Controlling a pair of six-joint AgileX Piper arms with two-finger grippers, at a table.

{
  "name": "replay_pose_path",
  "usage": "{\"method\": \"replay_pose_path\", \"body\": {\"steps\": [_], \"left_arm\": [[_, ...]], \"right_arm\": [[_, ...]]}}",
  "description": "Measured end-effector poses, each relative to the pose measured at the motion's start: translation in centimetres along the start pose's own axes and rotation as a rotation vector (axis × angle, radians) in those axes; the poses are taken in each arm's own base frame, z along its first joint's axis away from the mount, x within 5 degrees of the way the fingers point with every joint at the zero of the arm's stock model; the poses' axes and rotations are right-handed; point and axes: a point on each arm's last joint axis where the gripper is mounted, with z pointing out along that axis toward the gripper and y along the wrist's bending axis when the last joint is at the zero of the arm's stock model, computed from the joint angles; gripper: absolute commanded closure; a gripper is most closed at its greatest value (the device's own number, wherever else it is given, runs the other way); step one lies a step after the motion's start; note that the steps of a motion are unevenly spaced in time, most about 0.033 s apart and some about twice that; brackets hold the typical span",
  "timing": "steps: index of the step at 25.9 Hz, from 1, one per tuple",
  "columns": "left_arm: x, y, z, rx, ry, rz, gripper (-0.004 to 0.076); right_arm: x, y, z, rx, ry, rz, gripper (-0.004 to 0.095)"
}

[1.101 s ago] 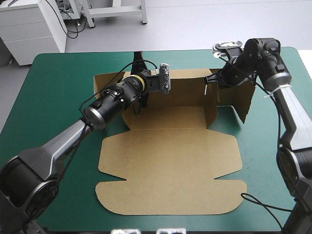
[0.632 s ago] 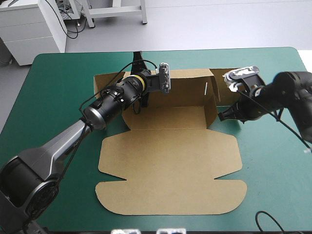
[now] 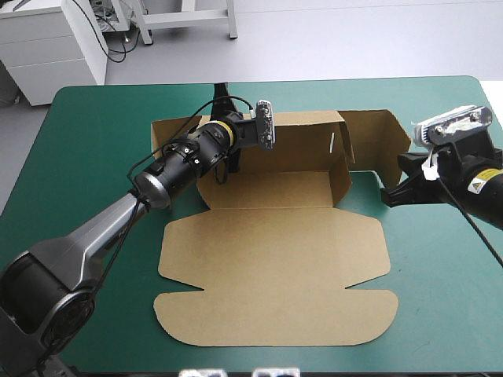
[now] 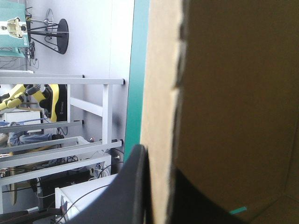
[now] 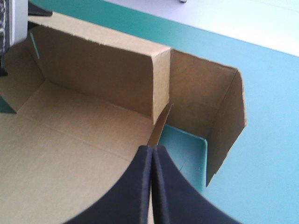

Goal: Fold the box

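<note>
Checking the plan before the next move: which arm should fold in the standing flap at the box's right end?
Right. The right gripper is shut, empty and raised clear of that flap, while the left gripper is clamped on the far wall.

Brown box point(image 3: 275, 267) on teal-green table point(image 3: 86, 141)

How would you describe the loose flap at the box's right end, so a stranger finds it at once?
On the teal-green table lies the brown box, back wall raised. Past its slotted side wall, at the right end, stands the flap; it alone encloses bare table, not board.
</note>
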Motion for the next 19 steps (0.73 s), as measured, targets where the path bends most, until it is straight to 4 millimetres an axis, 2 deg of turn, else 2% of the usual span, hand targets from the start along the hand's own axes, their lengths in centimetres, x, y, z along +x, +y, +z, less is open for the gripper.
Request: {"method": "replay_pose_path", "body": {"steps": [3,5,8,11,19], "left_arm": [[0.0,0.0,0.0,0.001,0.001,-0.001,0.0731],[0.0,0.0,0.0,0.002,0.003,-0.001,0.0731],[0.0,0.0,0.0,0.004,0.004,-0.004,0.0731],[0.1,0.0,-0.1,0.006,0.007,-0.005,0.0731],[0.1,0.0,-0.1,0.012,0.007,-0.012,0.0731]], "right_arm": [[-1.1,-0.5,0.7,0.027,-0.05,-0.007,0.0927],[-2.8,-1.0,1.5,0.045,-0.075,-0.018,0.0927],[-6.5,-2.1,3.6,0.063,-0.094,-0.034,0.0927],[-8.2,-2.8,5.5,0.07,-0.073,-0.033,0.0927],[-10.0,-4.3,12.8,0.043,0.066,0.031,0.0927]]}}
